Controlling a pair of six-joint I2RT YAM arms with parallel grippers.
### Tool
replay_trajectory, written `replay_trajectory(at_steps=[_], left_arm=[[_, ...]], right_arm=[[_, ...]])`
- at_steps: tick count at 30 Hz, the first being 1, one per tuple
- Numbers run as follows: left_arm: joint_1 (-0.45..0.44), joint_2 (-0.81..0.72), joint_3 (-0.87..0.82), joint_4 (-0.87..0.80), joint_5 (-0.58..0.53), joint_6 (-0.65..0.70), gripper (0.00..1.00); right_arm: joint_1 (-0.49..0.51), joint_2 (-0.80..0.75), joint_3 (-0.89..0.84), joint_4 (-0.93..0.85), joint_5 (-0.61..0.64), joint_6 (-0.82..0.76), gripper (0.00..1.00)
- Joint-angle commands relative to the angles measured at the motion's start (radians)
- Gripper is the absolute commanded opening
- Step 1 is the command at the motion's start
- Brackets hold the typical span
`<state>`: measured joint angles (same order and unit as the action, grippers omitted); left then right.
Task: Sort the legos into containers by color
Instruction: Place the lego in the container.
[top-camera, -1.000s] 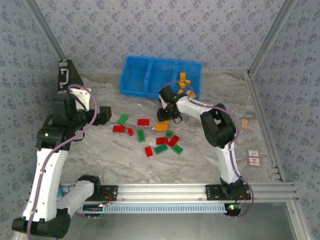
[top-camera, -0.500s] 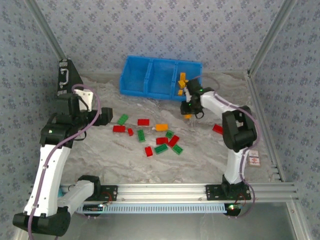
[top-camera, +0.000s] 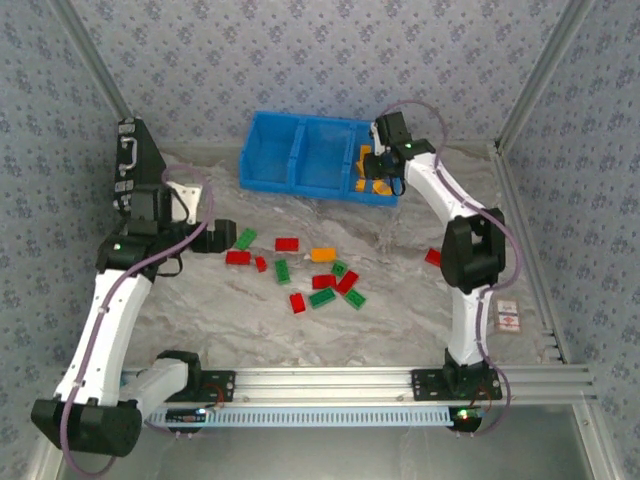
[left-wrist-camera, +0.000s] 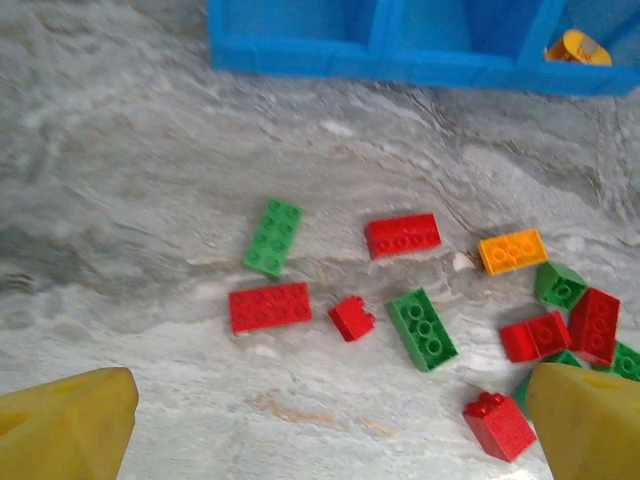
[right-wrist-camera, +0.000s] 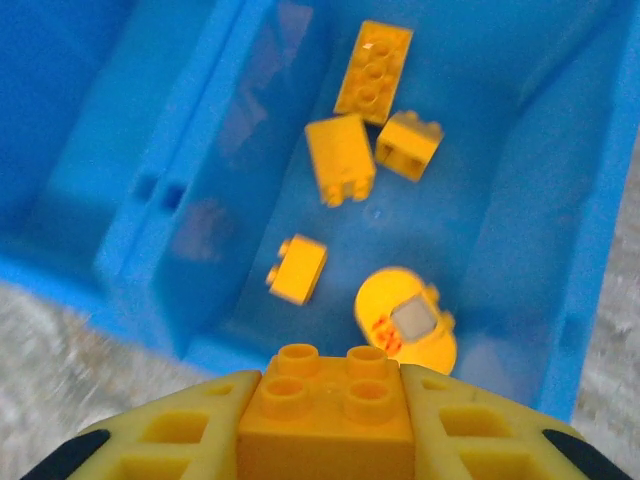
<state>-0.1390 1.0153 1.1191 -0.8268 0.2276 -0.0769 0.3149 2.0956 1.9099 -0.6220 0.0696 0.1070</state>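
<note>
The left hand (top-camera: 208, 238) hangs over the desk (left-wrist-camera: 120, 180) with its fingers spread wide. Just ahead of it lie a green brick (left-wrist-camera: 273, 236), a red brick (left-wrist-camera: 402, 235) and an orange brick (left-wrist-camera: 512, 250), with more red and green ones clustered off to its right. Beyond them stands the blue bin (top-camera: 268, 170). The right hand (right-wrist-camera: 340, 400) pinches an orange two-by-two brick (right-wrist-camera: 338, 408) above the bin's end compartment, where several orange pieces (right-wrist-camera: 340, 158) lie below it.

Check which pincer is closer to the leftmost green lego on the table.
Left. The left pincer hovers open just left of that green lego; the right pincer is over the bin's right compartment, shut on an orange lego.
</note>
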Motion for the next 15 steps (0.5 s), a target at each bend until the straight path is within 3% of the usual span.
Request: replay_trajectory(at_steps=[1,11,15], left_arm=[[0.003,0.022,-0.019,0.015,0.094,-0.045,0.99],[-0.006,0.086,-0.153,0.178,0.192,-0.251,0.94],[-0.092,0.151,-0.163,0.203,0.102,-0.283,0.92]], right_arm=[[0.002,0.116,0.106,0.007,0.12,-0.033,0.35],[0.014,0.263,0.249,-0.016,0.173,-0.049,0.4],[0.015,0.254,0.226,0.006,0.15,-0.05,0.46]])
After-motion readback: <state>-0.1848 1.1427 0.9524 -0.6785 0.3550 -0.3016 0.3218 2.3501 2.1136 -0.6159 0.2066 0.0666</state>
